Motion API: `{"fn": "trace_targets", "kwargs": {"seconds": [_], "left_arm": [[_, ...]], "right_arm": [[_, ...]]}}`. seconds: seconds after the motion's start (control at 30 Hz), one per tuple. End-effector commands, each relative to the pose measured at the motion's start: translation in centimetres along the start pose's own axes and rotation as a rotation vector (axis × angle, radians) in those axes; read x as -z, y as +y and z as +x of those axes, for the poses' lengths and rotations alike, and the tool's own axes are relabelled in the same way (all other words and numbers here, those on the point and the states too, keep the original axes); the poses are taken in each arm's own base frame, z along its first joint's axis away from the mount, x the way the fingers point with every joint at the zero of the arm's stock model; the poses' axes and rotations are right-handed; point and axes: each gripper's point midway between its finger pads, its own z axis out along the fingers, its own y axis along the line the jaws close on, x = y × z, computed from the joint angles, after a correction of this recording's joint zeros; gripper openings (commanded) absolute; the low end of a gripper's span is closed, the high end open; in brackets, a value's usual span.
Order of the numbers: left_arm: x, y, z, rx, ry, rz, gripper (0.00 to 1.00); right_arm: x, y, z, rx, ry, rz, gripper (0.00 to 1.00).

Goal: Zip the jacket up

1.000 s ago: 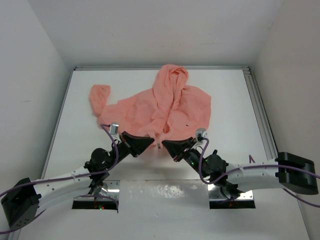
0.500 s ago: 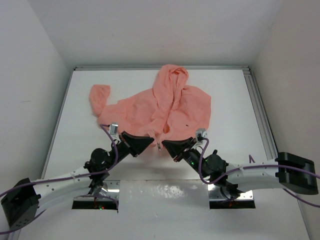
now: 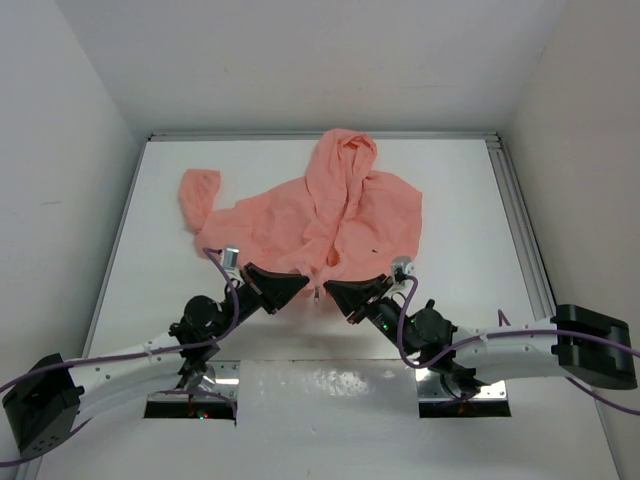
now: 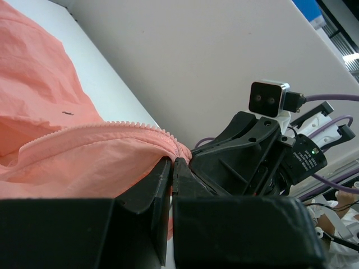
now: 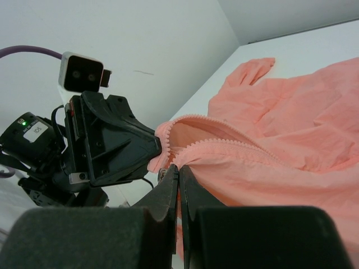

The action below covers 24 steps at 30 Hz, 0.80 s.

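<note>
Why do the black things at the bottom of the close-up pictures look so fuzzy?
Left wrist view: the left fingers sit too close, so they blur, while zipper teeth on the jacket look sharp. Right wrist view: same blur on the right fingers. Top view: glare on the shiny plate at the bottom.

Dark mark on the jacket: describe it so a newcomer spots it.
The pink jacket lies spread on the table. On the panel right of its zipper, just beyond the right gripper, is a tiny dark mark: the only speck on plain cloth.
</note>
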Motion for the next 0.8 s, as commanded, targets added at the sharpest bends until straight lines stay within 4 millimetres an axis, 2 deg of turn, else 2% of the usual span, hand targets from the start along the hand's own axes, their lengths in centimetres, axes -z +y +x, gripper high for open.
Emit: {"fn": "trace_targets", "kwargs": {"seconds": [0.0, 0.23, 0.77], "left_arm": [[0.61, -0.69, -0.32, -0.001, -0.028, 0.044, 0.0], [0.46, -0.44, -0.71, -0.003, -0.045, 0.024, 0.0], [0.37, -0.01, 0.07, 0.001, -0.016, 0.016, 0.0]], "right_arm": [[-0.53, 1.64, -1.64, -0.037, -0.046, -0.043, 0.0], [-0.55, 1.88, -1.34, -0.037, -0.032, -0.055, 0.0], [-0.49, 1.85, -1.9, -0.022, -0.044, -0.05, 0.0]]}}
